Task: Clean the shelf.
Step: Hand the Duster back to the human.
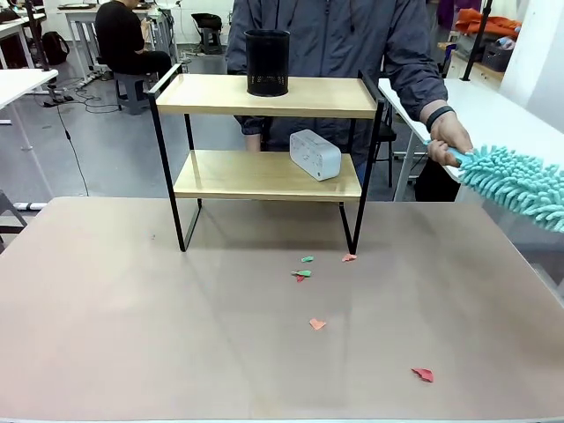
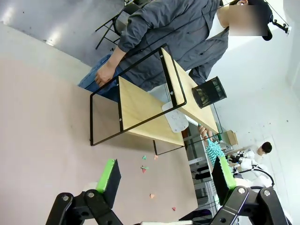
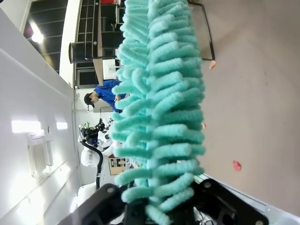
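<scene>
In the right wrist view, our right claw (image 3: 159,211) sits at the bottom centre of the frame, its black fingers flanking the base of a fluffy teal chenille duster (image 3: 157,93). We cannot tell whether the jaws grip the duster or stand clear of it. In the front view the duster (image 1: 515,185) enters from the right edge, and a person's hand (image 1: 449,137) holds its near end at centre right.

In the left wrist view, our left claw (image 2: 164,180) is at the bottom of the frame with jaws fully apart and nothing between the green pads (image 2: 107,176).

The two-tier shelf of light wooden boards in a thin black metal frame (image 1: 269,150) stands on the far part of the pinkish-brown counter (image 1: 132,326), at upper centre of the front view. A black mesh cylindrical cup (image 1: 267,62) stands on the top board. A white rectangular box (image 1: 315,154) lies tilted on the lower board, toward its right end.

Small red and green paper scraps (image 1: 304,271) lie scattered on the counter below and to the right of the shelf.
</scene>
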Controlling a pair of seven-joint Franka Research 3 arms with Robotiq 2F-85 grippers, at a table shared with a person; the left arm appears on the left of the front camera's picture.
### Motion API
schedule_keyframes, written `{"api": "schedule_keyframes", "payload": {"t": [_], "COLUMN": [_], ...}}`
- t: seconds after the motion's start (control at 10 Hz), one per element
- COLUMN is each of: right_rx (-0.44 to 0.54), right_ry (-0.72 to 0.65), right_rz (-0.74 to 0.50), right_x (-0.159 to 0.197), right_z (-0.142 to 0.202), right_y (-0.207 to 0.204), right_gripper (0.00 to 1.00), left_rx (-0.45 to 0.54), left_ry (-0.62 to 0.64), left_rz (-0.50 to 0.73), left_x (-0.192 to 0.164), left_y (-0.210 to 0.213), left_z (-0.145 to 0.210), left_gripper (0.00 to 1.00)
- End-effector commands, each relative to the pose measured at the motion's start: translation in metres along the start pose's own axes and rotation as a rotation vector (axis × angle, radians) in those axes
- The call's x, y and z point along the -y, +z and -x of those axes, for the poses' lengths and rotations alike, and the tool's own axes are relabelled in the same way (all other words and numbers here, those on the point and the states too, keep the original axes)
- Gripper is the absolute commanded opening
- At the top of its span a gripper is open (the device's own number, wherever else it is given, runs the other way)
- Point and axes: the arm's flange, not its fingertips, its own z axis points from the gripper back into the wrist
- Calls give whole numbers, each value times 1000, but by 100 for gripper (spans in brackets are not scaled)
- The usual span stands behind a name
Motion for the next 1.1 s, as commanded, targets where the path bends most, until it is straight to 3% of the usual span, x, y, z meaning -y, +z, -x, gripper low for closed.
{"api": "schedule_keyframes", "payload": {"t": [0.0, 0.1, 0.3, 0.5, 0.7, 1.0], "right_rx": [14, 7, 0, -74, -269, -561], "right_ry": [32, 30, 49, 90, 153, 168], "right_rz": [-14, -12, -12, -53, -128, -135], "right_x": [2, 1, -5, -22, -50, -83], "right_z": [23, 23, 26, 35, 45, 82], "right_y": [-25, -26, -22, -32, -80, -216], "right_gripper": [75, 98, 100, 100, 100, 100], "left_rx": [-9, -9, -9, -9, -9, -9], "left_ry": [-1, -1, -1, -1, -1, -1], "left_rz": [3, 3, 3, 3, 3, 3], "left_x": [0, 0, 0, 0, 0, 0], "left_y": [2, 2, 2, 2, 2, 2], "left_z": [-1, -1, -1, -1, -1, -1], "left_gripper": [100, 100, 100, 100, 100, 100]}}
